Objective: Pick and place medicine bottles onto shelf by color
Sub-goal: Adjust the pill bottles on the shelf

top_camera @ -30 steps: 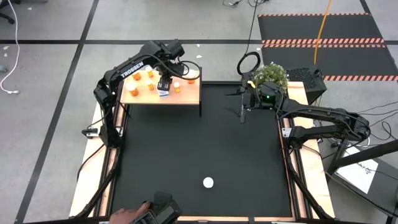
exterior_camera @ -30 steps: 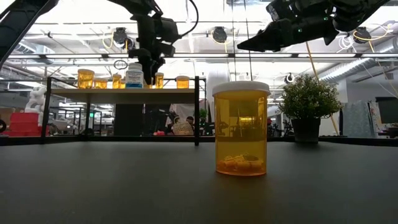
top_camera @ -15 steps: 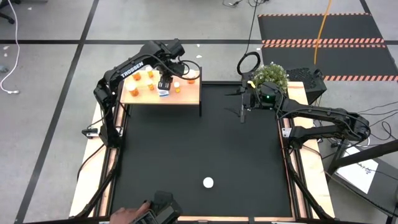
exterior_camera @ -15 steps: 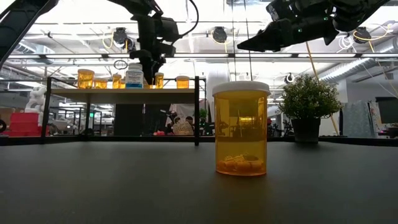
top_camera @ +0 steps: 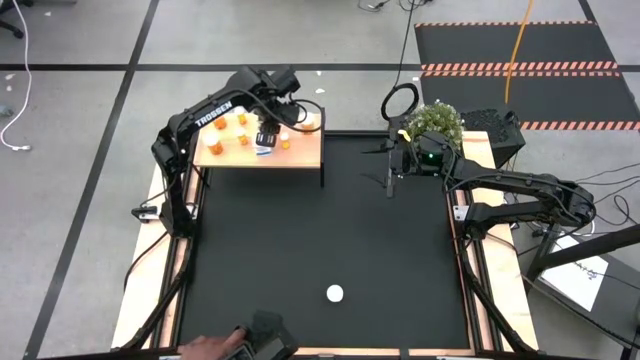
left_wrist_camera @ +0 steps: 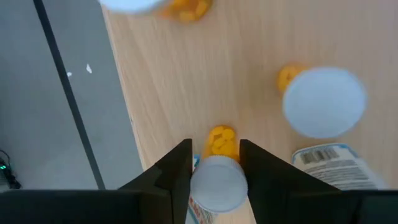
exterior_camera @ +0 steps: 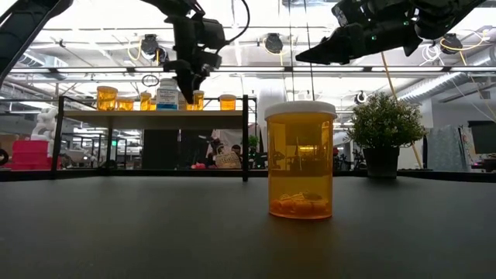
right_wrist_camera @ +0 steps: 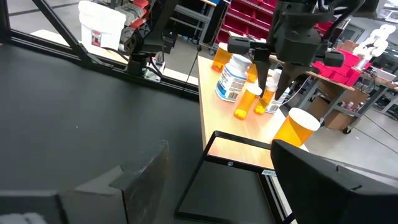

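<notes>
Only the left wrist view shows the left gripper over the shelf, fingers narrowly flanking a white-capped bottle, perhaps gripping it; its orange body shows beyond the cap. The right gripper hangs wide, empty.

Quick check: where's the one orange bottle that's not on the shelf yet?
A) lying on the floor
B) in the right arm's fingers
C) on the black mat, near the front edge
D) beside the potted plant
C: the orange bottle stands upright and alone on the black mat, its white cap visible from above near the front edge; the right gripper hangs empty above the mat, far from it.
</notes>
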Controlling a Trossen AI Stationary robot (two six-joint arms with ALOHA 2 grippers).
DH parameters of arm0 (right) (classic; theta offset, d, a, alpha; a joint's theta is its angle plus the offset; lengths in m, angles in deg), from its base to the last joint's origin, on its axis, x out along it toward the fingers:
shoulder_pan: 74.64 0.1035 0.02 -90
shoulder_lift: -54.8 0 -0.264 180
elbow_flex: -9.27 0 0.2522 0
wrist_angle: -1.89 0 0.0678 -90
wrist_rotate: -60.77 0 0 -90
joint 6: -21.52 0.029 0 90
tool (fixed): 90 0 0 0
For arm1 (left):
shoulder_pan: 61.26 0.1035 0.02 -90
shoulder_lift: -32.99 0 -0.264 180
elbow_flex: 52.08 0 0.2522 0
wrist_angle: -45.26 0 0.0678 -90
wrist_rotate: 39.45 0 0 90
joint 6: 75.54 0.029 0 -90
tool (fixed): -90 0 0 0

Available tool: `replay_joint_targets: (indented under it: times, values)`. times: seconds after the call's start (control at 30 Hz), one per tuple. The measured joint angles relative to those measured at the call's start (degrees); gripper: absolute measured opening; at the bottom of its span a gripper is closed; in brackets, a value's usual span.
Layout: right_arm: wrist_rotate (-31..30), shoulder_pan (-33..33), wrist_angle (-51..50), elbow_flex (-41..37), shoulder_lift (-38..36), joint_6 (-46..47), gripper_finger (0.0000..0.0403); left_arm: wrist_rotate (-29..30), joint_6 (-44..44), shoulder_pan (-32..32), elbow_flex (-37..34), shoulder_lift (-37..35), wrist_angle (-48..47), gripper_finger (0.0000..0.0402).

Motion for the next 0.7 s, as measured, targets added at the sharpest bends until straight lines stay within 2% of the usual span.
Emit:
replay_joint_targets:
  times: [0.23,0.7]
  values:
    - [0.0,0.0,0.0,0.0,0.0,0.0,0.0276,0.2,0.3,-1.2,0.3,0.0,2.0,0.0120]
    - [0.0,0.0,0.0,0.0,0.0,-0.2,0.0276,1.8,1.3,-0.3,0.3,0.0,7.4,0.0128]
